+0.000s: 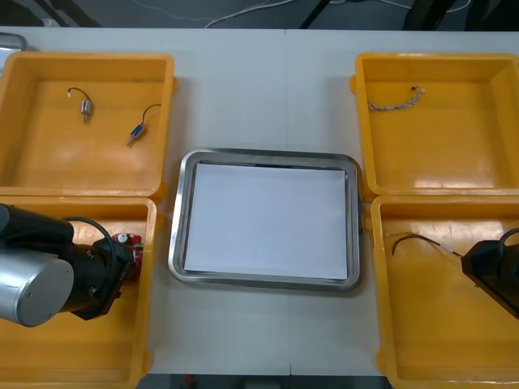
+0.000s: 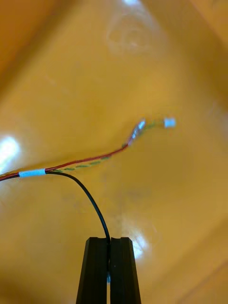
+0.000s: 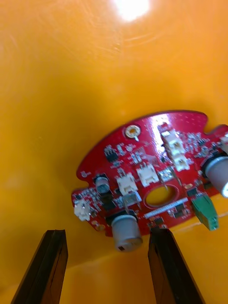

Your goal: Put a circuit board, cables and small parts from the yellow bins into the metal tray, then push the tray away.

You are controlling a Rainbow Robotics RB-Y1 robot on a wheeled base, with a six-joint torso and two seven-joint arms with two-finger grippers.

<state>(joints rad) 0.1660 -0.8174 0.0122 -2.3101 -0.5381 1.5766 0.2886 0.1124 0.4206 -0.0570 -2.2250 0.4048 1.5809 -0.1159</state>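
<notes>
A round red circuit board (image 3: 152, 175) lies on the floor of the near left yellow bin (image 1: 49, 356). My left gripper (image 3: 107, 235) is open just short of the board, whose near edge reaches between the fingers (image 3: 50, 247). In the front view the left gripper (image 1: 122, 263) sits beside the board (image 1: 131, 243). My right gripper (image 2: 110, 242) is shut on the black strand of a red and yellow cable (image 2: 90, 160) in the near right bin (image 1: 430, 340). The front view shows the right gripper (image 1: 472, 263) at the cable's (image 1: 418, 239) end. The metal tray (image 1: 180, 243), white inside, holds nothing.
The far left bin (image 1: 32, 162) holds two small metal parts (image 1: 85, 109) (image 1: 136, 134) with black leads. A twisted cable (image 1: 396, 101) lies in the far right bin (image 1: 454, 154). Bare table stretches beyond the tray's far rim.
</notes>
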